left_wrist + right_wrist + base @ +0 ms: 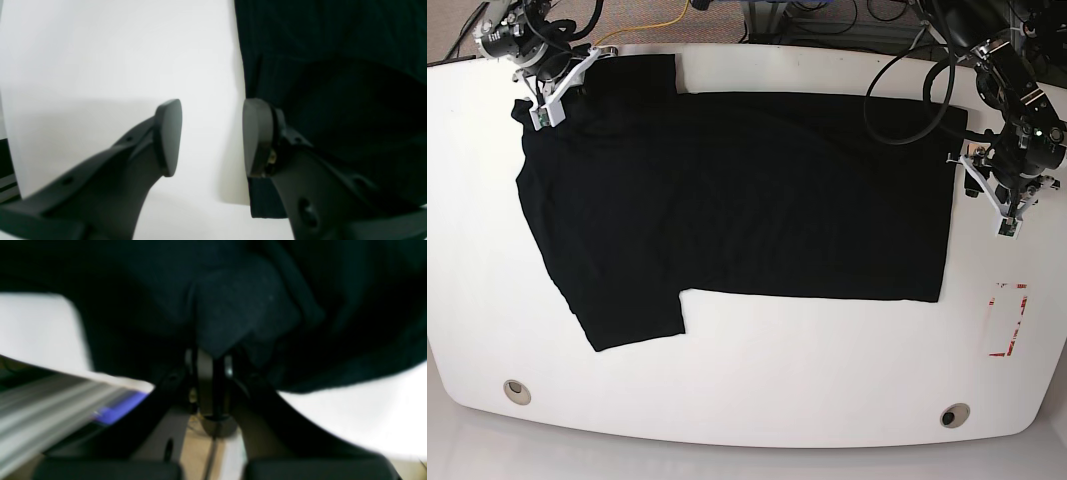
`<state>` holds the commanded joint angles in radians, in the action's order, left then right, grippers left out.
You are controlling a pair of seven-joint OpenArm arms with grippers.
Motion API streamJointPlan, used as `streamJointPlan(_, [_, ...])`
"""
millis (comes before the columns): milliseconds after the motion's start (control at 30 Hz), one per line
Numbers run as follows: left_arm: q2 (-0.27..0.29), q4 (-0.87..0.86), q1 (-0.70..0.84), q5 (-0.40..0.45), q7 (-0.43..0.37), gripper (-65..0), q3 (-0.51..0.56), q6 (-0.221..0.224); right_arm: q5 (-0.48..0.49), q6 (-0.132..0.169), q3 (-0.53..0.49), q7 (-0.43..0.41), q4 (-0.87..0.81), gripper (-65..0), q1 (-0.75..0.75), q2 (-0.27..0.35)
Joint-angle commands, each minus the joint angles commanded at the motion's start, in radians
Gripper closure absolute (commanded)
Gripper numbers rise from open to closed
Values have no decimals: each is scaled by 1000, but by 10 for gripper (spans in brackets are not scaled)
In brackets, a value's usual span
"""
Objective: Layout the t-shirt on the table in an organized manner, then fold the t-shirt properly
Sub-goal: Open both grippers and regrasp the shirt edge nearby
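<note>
Flat on the table: the t-shirt, black matte cloth, spread wide, long axis across the glossy white top, sleeves and collar toward the base view's left, hem toward its right. Round-edged tabletop, two metal grommets, red tape rectangle; cables beyond the far edge. Right gripper pinched onto cloth at the far-left shoulder. Left gripper parted, straddling the hem edge.

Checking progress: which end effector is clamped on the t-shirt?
The right end effector, shut on the t-shirt; the left end effector is open, empty.
</note>
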<state>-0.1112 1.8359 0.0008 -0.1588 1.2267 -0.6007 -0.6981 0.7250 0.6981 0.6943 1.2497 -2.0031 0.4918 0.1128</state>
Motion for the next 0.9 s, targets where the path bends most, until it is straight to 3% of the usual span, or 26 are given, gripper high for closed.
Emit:
streamJointPlan(300, [-2,-5,6,2,0,-274,0,0,226,0,2,41,2,0,-29,64])
streamJointPlan(667, [-2,-5,6,2,0,-274,0,0,226,0,0,44,8,0,-181,81])
streamJointPlan(900, [-2,-5,8,2,0,-274,0,0,152,0,-5,44,29,-2,-262,95])
